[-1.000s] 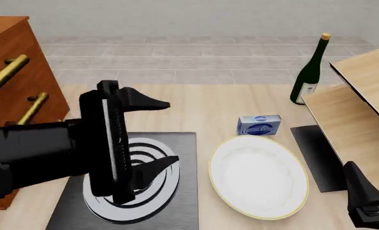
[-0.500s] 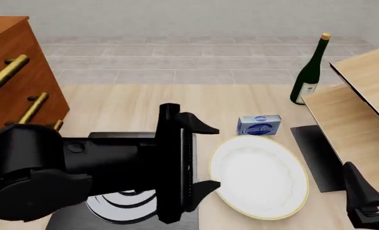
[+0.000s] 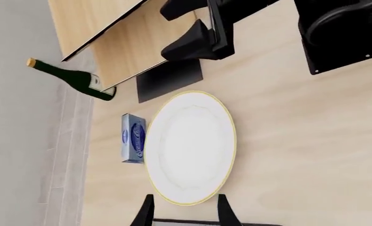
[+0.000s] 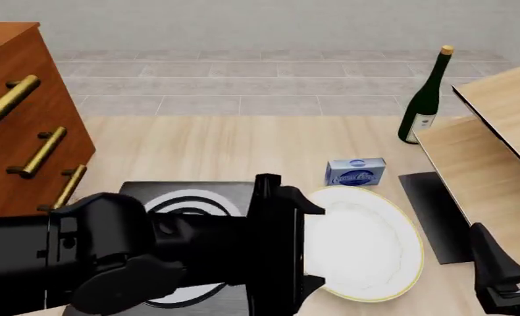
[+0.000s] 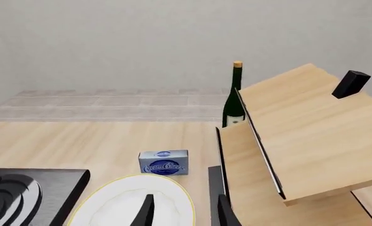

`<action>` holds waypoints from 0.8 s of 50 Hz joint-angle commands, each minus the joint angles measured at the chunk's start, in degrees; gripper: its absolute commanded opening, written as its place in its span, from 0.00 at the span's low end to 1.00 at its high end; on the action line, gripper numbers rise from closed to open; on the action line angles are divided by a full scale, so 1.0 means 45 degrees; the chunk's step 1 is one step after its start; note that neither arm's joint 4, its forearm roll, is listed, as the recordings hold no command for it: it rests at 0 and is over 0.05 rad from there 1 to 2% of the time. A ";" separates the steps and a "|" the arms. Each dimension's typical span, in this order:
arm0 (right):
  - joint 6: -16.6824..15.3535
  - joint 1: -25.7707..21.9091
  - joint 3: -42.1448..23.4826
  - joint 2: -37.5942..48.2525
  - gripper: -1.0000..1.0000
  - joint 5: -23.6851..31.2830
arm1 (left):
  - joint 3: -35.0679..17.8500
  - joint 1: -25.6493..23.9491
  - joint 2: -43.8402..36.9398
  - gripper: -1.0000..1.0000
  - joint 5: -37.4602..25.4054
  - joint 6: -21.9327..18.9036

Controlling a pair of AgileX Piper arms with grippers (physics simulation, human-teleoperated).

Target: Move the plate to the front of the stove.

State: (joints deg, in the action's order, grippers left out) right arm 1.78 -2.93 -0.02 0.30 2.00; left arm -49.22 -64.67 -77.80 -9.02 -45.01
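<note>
Front view: the left arm (image 4: 128,257) fills the lower left of the frame, black and bulky. The left gripper (image 4: 311,247) sits at center bottom, its jaws spread wide, one finger above and one below the plate's left edge. It grips nothing. Whether the fingers touch the rim cannot be told.

The plate (image 4: 370,243), white with a thin gold rim, lies flat on the wooden table (image 4: 207,148) at lower center-right, just right of the stove (image 4: 194,197). The stove is a black slab with grey rings at lower center-left, mostly covered by the left arm.

A blue and white cream cheese box (image 4: 355,172) stands just above the plate, close to its rim but apart. A green wine bottle (image 4: 425,99) stands upright at upper right. A plain black mat (image 4: 428,214) lies right of the plate, partly under a light wooden rack (image 4: 493,151) at the right edge. A brown dresser (image 4: 18,118) with brass handles is at the left edge.

The right gripper (image 4: 504,276) shows in the lower right corner, only partly in frame.

Left wrist view: the two fingertips (image 3: 146,213) appear at bottom center, well apart, with the plate's (image 3: 189,146) near edge between them.

Right wrist view: the right gripper's (image 5: 184,212) two fingertips at bottom center stand apart, nothing between them, with the plate (image 5: 126,202) below.
</note>
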 commanded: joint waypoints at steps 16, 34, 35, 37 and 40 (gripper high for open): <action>0.0099 -0.0027 0.0002 0.0032 1.00 -0.0012 | 0.0337 -0.0333 -0.1525 1.00 0.0943 0.0319; 0.0159 0.0039 0.0003 -0.0002 1.00 0.0035 | 0.0303 -0.0554 -0.2510 1.00 0.1477 0.0511; 0.0172 0.0050 0.0003 -0.0005 1.00 0.0041 | 0.0236 -0.0556 -0.2565 1.00 0.1455 0.0603; 0.0189 0.0062 0.0003 0.0002 1.00 0.0040 | 0.0293 -0.0490 -0.2675 1.00 0.1587 0.0480; 0.0211 0.0055 0.0003 -0.0006 1.00 0.0041 | 0.0239 -0.0442 -0.2793 1.00 0.1645 0.0462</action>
State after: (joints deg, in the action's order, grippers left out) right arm 2.45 -2.81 -0.01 0.41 1.98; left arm -48.03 -66.78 -88.16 -2.97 -42.89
